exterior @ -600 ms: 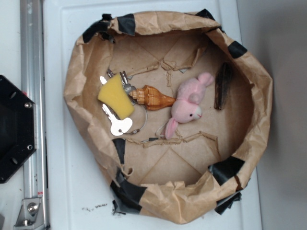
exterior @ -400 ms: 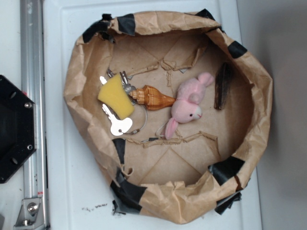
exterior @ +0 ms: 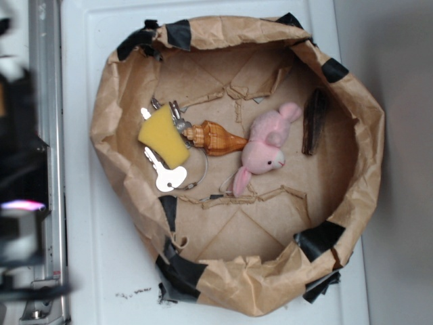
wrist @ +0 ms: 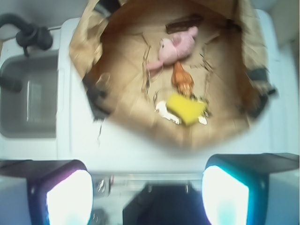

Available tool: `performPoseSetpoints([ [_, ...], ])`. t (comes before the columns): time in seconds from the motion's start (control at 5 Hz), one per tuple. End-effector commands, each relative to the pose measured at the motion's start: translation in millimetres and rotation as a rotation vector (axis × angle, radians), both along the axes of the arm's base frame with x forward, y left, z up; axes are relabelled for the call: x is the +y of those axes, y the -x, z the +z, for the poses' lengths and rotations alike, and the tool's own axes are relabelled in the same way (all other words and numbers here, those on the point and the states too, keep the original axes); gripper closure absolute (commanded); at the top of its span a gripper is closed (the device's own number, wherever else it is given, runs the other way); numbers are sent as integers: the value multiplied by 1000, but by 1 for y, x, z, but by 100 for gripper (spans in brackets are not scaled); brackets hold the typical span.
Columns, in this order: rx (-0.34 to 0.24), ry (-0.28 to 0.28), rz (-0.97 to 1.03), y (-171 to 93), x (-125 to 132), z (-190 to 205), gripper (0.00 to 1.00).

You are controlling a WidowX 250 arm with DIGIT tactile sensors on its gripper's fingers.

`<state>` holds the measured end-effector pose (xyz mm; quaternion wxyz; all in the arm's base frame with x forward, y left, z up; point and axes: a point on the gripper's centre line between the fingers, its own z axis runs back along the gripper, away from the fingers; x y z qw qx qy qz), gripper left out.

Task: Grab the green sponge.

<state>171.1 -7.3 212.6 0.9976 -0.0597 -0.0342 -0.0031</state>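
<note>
Approach step: gripper (wrist: pixel 147 194) wide apart, empty, well short of paper bowl (exterior: pixel 108 128). Green sponge (exterior: pixel 164 137) inside, atop keys (exterior: pixel 166 172), touching seashell (exterior: pixel 215 138). Next: descend over sponge, close

— What did we make of the surfaces?
— We saw crumpled matt brown paper forming the bag (exterior: pixel 111 128), patched with black tape (exterior: pixel 318 238). At nine o'clock inside it, the green sponge (exterior: pixel 164 137) looked like porous yellow foam.
— And the rest?
— Shiny metal keys (exterior: pixel 166 175), a glossy ridged seashell (exterior: pixel 215 137), a fuzzy pink plush rabbit (exterior: pixel 266 144).
</note>
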Motion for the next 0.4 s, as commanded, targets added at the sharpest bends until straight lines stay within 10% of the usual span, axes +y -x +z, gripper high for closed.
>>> performPoseSetpoints([
  [0.0,-112,2,18,-67,17,-35,0],
  [0.2,-35,-41,-35,-66,29,-87,0],
])
